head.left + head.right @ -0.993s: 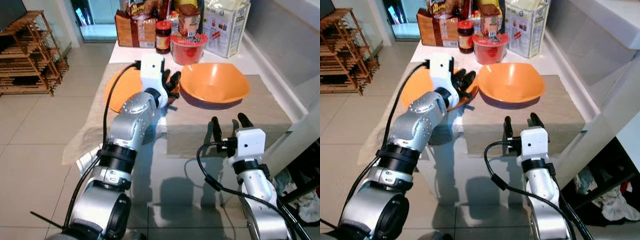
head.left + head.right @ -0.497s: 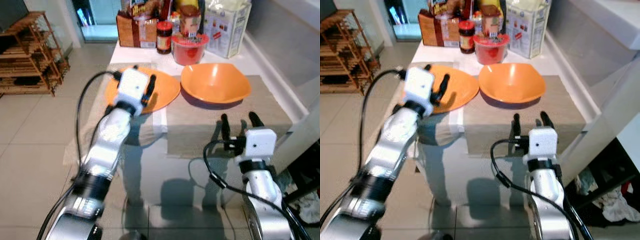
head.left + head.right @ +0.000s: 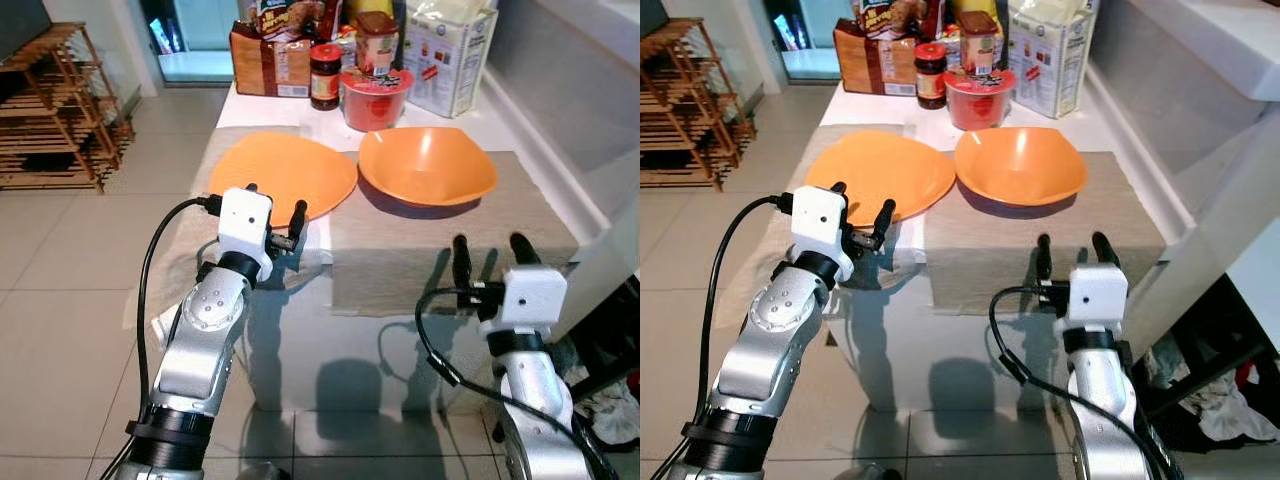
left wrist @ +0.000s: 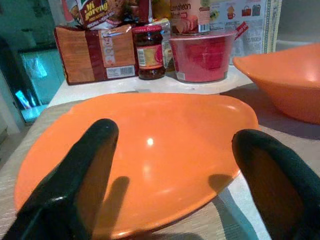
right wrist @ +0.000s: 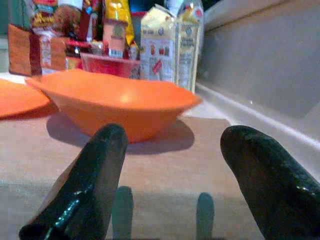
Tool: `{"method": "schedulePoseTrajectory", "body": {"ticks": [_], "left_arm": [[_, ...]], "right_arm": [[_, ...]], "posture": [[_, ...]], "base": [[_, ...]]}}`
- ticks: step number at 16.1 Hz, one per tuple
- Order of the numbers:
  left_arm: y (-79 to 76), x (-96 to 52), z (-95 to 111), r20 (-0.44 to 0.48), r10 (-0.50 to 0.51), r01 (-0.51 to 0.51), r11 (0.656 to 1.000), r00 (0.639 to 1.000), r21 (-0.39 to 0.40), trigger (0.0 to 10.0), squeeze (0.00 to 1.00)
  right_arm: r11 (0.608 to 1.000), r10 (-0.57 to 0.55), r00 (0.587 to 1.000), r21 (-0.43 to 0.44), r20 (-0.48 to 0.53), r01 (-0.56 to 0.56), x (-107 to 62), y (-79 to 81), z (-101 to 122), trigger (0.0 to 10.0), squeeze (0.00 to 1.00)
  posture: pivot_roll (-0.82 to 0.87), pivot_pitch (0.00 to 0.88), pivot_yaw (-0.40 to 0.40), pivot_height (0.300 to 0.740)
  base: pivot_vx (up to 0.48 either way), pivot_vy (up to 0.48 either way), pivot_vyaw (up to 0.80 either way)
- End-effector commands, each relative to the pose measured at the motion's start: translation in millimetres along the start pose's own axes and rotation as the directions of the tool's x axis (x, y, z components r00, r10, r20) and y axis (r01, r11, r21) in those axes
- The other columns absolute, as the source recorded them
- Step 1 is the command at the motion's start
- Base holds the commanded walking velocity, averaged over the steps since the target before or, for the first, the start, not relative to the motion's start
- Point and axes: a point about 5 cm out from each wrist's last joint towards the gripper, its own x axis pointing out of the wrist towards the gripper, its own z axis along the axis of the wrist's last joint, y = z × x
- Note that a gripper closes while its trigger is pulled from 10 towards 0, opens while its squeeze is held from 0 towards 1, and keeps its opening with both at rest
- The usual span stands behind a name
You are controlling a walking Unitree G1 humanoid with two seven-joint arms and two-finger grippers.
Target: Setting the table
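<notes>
An orange plate (image 3: 283, 175) lies flat on the left placemat (image 3: 196, 205). Beside it, an orange bowl (image 3: 428, 168) sits on the right placemat (image 3: 440, 255). My left gripper (image 3: 275, 200) hovers open just off the plate's near edge and holds nothing. The left wrist view looks between the black fingers (image 4: 75, 175) onto the plate (image 4: 150, 150). My right gripper (image 3: 490, 243) stands open over the near part of the right placemat, short of the bowl (image 5: 115, 102), which the right wrist view shows ahead of it.
A red tub (image 3: 378, 95), a jar (image 3: 325, 75), a bread packet (image 3: 268, 58) and a carton (image 3: 452, 50) crowd the table's far end. A white ledge (image 3: 590, 140) runs along the right. A wooden rack (image 3: 55, 110) stands on the tiled floor at left.
My left gripper has come off the plate and drawn back toward the table's near edge. The plate now lies free on its mat. The right gripper has shifted slightly.
</notes>
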Motion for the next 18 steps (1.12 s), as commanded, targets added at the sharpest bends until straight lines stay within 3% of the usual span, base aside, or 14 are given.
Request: {"method": "schedulePoseTrajectory", "body": {"ticks": [1,2,4,14,15,18], "left_arm": [[2.3,1.1,8,0.021,0.015,-0.015,1.0,1.0,-0.013,10.0,1.0],[0.0,0.2,10,0.029,0.011,-0.01,0.999,1.0,-0.032,10.0,0.0],[-3.4,-0.8,13,0.041,0.009,-0.006,0.998,0.999,-0.064,10.0,0.0],[-2.6,5.3,17,0.045,0.034,-0.031,0.997,0.998,-0.073,10.0,0.0],[2.9,8.0,16,0.033,0.081,-0.078,0.993,0.996,-0.087,10.0,0.0],[2.7,10.6,16,0.017,0.08,-0.078,0.994,0.997,-0.08,10.0,0.0]], "right_arm": [[1.0,0.012,1.0,0.009,-0.01,-0.012,1.1,1.1,-1,10.0,0.0],[1.0,0.011,1.0,0.009,-0.005,-0.011,2.0,0.9,0,10.0,0.0],[1.0,0.012,1.0,0.011,0.002,-0.012,3.9,0.7,2,10.0,0.0],[1.0,0.01,1.0,0.001,-0.011,-0.01,8.4,0.5,0,10.0,0.0],[1.0,0.016,1.0,-0.004,-0.011,-0.016,8.1,1.2,0,10.0,0.0],[1.0,0.021,1.0,-0.005,-0.013,-0.022,7.9,2.7,0,10.0,0.0]], "posture": [[-0.01,0.0,0.02,0.74],[-0.01,0.0,0.02,0.74],[-0.01,0.0,0.02,0.74],[-0.01,0.0,0.022,0.74],[-0.01,0.0,0.023,0.74],[-0.01,0.0,0.023,0.74]], "base": [[0.0,0.0,0.0],[0.0,0.0,0.0],[0.0,0.0,0.0],[0.0,-0.473,0.13],[0.0,0.0,0.0],[0.0,0.0,0.0]]}}
